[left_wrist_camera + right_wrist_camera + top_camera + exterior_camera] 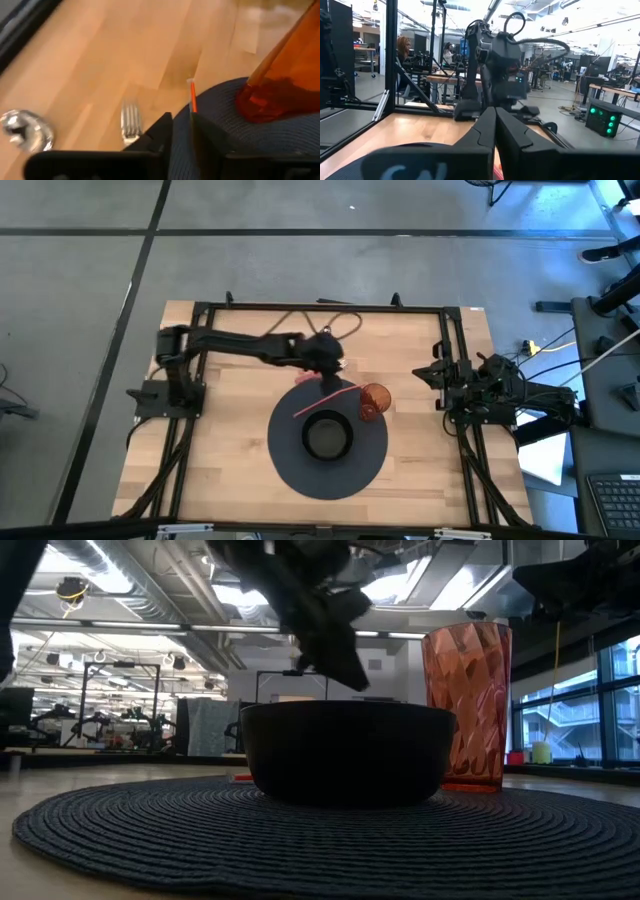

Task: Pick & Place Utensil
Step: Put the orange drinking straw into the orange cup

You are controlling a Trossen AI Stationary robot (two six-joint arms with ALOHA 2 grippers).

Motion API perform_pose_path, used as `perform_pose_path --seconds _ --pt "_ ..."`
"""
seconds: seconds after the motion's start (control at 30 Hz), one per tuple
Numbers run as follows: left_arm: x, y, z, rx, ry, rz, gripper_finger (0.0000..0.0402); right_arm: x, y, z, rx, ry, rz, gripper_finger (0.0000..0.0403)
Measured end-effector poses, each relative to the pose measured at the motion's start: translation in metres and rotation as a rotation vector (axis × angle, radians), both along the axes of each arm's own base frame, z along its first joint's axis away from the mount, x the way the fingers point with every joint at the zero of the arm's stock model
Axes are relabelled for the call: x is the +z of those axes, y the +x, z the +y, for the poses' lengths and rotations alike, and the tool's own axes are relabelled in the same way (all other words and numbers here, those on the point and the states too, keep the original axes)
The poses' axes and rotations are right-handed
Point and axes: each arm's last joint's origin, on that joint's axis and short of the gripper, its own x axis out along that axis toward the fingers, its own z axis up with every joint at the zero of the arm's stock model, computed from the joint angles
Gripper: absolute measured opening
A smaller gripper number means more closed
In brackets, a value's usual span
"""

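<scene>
A thin red stick lies slantwise over the far part of a round dark mat, between a black bowl and my left gripper. An orange-red tumbler stands on the mat's far right part. My left gripper is above the stick, whose far end points toward the tumbler. In the low view the gripper hangs behind and above the bowl. My right gripper is shut and empty at the table's right side. My left gripper is slightly open and empty, coming slanting down from the table's far left. The stick's far end shows past the fingertips. A red bit shows at mat level left of the bowl.
A metal fork and a spoon lie on the bare wood beyond the mat's far edge. A black frame runs around the table. Free wood lies left and right of the mat.
</scene>
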Motion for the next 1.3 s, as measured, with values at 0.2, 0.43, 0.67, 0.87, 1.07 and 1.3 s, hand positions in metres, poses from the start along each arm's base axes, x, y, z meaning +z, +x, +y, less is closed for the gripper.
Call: perform_pose_path --seconds 0.2,0.43,0.67,0.87,1.07,1.3 --pt "-0.021 0.030 -0.006 -0.104 -0.099 0.053 0.0143 0.000 0.000 0.000 0.006 0.021 0.004 0.0012" --pt "-0.049 0.042 -0.011 -0.131 -0.146 0.121 0.0179 -0.001 0.000 0.000 0.014 0.020 0.012 0.0012" --pt "-0.065 0.042 -0.014 -0.147 -0.119 0.186 0.0174 -0.001 0.000 0.000 0.014 0.020 0.014 0.0012" --pt "-0.069 0.041 -0.019 -0.168 -0.083 0.227 0.0173 -0.001 0.000 0.000 0.014 0.020 0.012 0.0012" --pt "-0.074 0.041 -0.018 -0.161 -0.091 0.248 0.0173 -0.001 0.000 0.000 0.014 0.020 0.012 0.0012" --pt "-0.084 0.041 -0.018 -0.154 -0.088 0.277 0.0173 -0.001 0.000 0.000 0.014 0.020 0.012 0.0012"
